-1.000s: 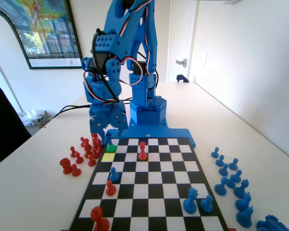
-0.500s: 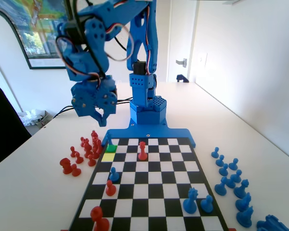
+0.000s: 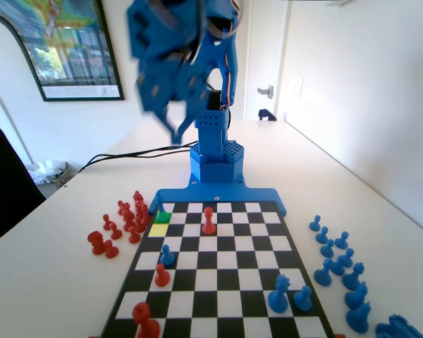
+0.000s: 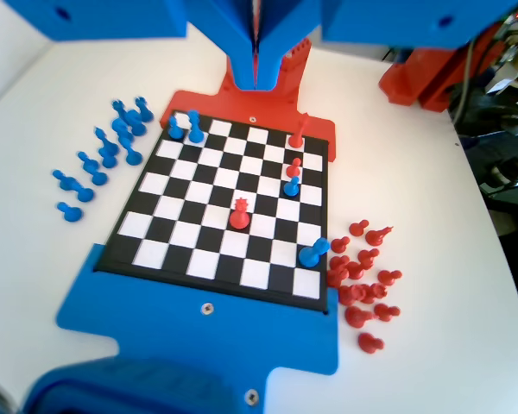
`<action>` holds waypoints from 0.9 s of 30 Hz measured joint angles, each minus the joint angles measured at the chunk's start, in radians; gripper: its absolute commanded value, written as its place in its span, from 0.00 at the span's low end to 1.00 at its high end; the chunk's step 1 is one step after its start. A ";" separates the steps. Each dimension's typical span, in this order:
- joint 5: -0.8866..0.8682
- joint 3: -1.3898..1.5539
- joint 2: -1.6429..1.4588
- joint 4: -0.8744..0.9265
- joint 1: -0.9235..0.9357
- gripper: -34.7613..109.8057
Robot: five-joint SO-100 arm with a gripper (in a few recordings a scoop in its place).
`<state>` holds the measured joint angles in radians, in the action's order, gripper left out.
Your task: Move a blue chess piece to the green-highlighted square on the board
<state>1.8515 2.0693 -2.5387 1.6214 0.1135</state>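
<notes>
- The board (image 4: 187, 226) lies flat on the white counter (image 4: 34, 250), far beneath the raised gripper (image 4: 257, 79).
- The jaws are pressed together with nothing between them.
- The green-highlighted square (image 3: 163, 217) is in the board's left column in the fixed view.
- The blue chess piece (image 4: 313, 253), a small round-headed pawn of glossy blue, stands upright with its long axis vertical, well apart from the jaws, below and right of them in the wrist view.

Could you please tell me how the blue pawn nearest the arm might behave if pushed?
The blue chess piece looks like small moulded plastic, so it is probably light and rigid. Its round head over a narrower stem suggests it may tip, then roll.
</notes>
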 measured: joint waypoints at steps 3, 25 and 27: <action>-0.051 -0.002 -0.089 0.032 -0.069 0.25; -0.144 0.118 -0.469 -0.032 -0.120 0.28; -0.144 0.123 -0.489 -0.032 -0.120 0.29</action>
<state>1.7073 2.1921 -3.0281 1.5892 -0.0061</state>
